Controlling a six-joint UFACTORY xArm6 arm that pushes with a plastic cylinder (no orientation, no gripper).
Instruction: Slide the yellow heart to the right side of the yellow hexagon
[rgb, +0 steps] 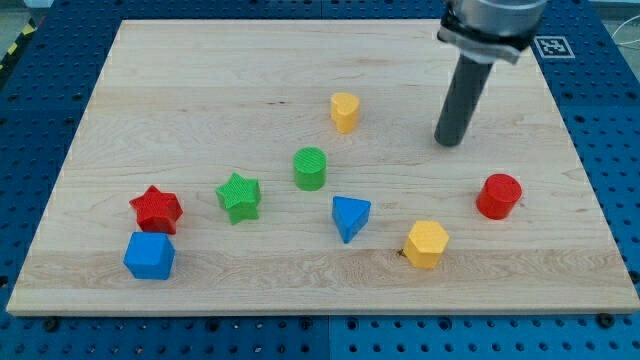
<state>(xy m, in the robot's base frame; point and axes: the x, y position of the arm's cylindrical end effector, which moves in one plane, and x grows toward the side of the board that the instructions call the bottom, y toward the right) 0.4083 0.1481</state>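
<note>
The yellow heart (345, 111) sits on the wooden board (200, 80), above the middle. The yellow hexagon (426, 244) lies toward the view's bottom right, well below and right of the heart. My tip (449, 142) is the lower end of the dark rod, to the right of the heart and a little lower, with a clear gap between them. It stands well above the hexagon and touches no block.
A green cylinder (311, 168) and a blue triangle (349, 217) lie between heart and hexagon. A red cylinder (499, 196) is right of the hexagon. A green star (239, 196), red star (156, 209) and blue block (150, 256) are at the lower left.
</note>
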